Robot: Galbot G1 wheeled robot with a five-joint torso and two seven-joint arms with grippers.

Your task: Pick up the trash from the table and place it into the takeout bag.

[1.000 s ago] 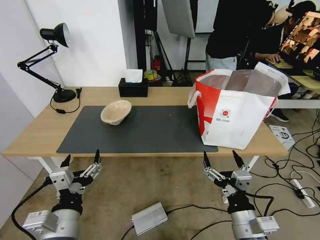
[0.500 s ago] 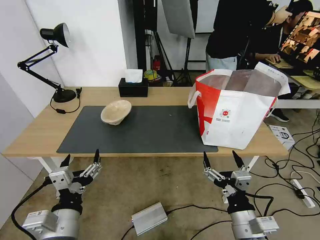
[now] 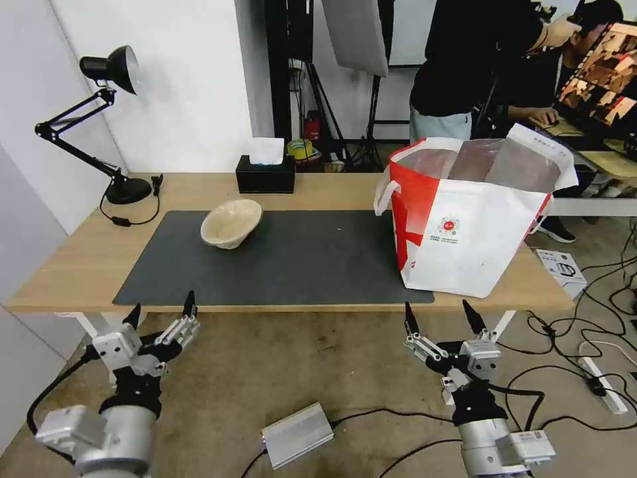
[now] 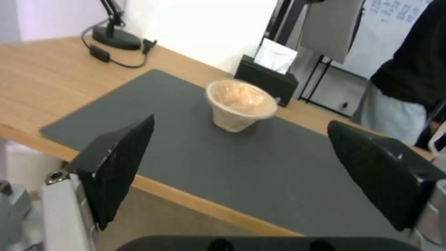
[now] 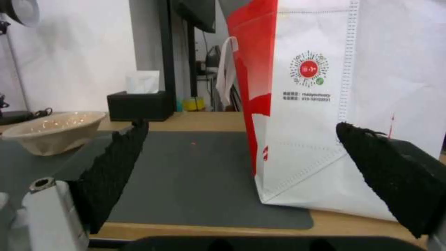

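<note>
A beige crumpled paper-pulp bowl (image 3: pixel 231 223) sits on the dark grey mat (image 3: pixel 298 259) of the light wood table (image 3: pixel 73 265), left of middle; the left wrist view has this bowl (image 4: pixel 240 104) ahead of the fingers and the right wrist view has the bowl (image 5: pixel 51 131) off to one side. The white and red takeout bag (image 3: pixel 471 226) stands open at the table's right end, close in front of the right wrist camera as the bag (image 5: pixel 344 104). My left gripper (image 3: pixel 161 311) hangs open in front of the front edge. My right gripper (image 3: pixel 441 315) is open, in front of the bag.
A black desk lamp (image 3: pixel 99 119) stands at the back left and a black tissue box (image 3: pixel 265 174) at the back middle. A grey power brick (image 3: pixel 296 434) and cables lie on the floor. People stand behind the table at the right.
My left arm has shifted slightly left. The right arm, bowl and bag have not moved.
</note>
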